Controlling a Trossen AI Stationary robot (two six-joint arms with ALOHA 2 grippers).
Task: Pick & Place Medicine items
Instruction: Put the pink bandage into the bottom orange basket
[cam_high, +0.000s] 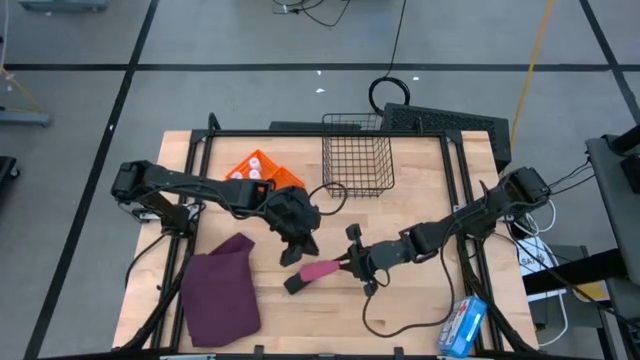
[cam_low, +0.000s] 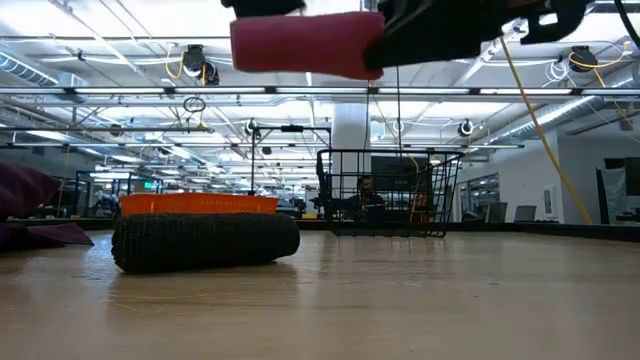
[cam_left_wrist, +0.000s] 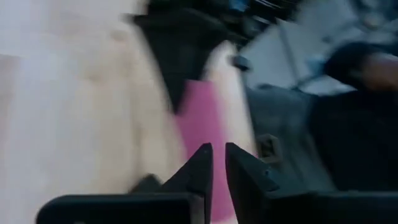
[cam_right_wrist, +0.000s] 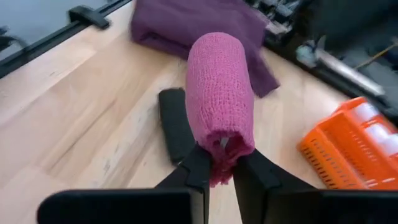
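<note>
Mid-table, right end effector (cam_right_wrist: 219, 163) pinching pink roll (cam_right_wrist: 221, 87) lengthwise

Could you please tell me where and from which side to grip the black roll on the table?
Probably across its middle, from straight above, fingers either side of its narrow width: the black roll lies flat on its side, long and rounded. The pink roll in the right gripper hangs close by it, so clear that first.
</note>
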